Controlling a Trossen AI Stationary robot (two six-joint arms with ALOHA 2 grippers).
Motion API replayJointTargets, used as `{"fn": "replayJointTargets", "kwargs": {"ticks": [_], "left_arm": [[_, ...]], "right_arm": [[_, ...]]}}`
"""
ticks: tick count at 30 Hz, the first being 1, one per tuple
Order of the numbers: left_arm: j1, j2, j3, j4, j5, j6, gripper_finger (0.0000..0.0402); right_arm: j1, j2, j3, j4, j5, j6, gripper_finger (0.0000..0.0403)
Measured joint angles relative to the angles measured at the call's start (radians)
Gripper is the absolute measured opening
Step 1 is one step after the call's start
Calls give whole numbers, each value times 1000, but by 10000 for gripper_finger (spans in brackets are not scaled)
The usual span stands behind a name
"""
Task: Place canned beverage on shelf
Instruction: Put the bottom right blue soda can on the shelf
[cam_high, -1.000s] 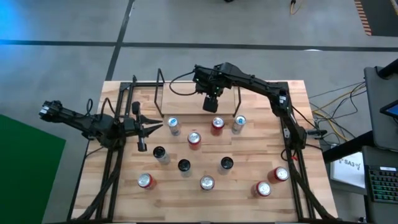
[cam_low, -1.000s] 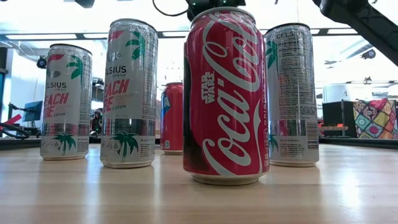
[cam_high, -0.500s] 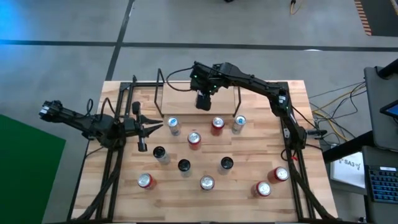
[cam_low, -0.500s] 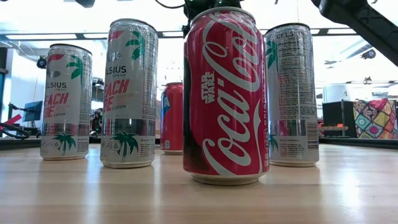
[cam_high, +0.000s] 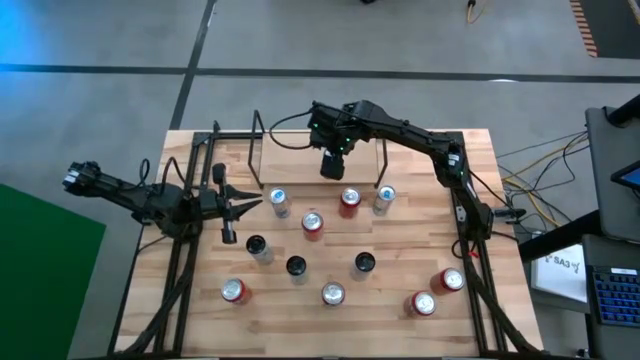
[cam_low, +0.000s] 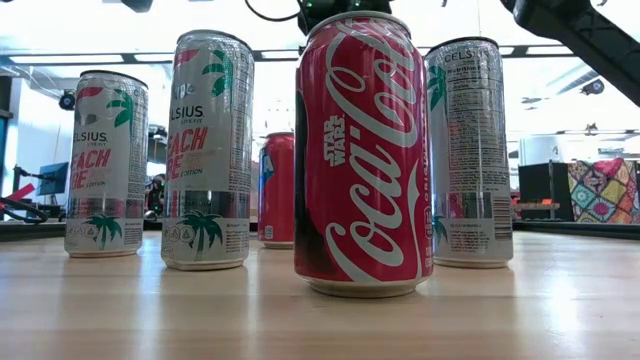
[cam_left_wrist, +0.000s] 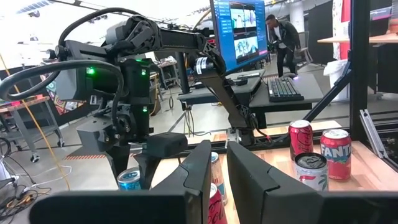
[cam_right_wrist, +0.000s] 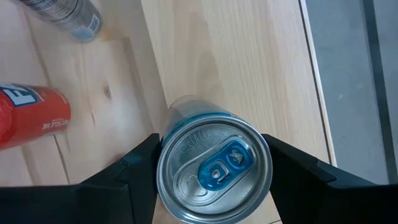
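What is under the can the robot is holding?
Under the can in the right end effector lies light wood, the shelf floor. The spot right below is covered by the can.

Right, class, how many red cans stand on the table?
6 red cans on the table: two mid-table, one front left, one front centre, two front right. The right claw holds a silver can, not counted.

Bright, even overhead light fills the room, and the low view's background is washed out by glare from ceiling lights behind the cans. Shadows on the table are soft and short. In the left wrist view the near fingers are blurred.
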Motion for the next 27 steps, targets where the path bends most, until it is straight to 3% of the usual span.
{"fn": "replayJointTargets", "kwargs": {"ticks": [24,27], "left_arm": [[0,0,0,0,0,0,37],[0,0,0,0,0,0,37]], "right_arm": [[-9,0,-97,19,9,26,227],[-9,0,-97,35,11,22,245]]}}
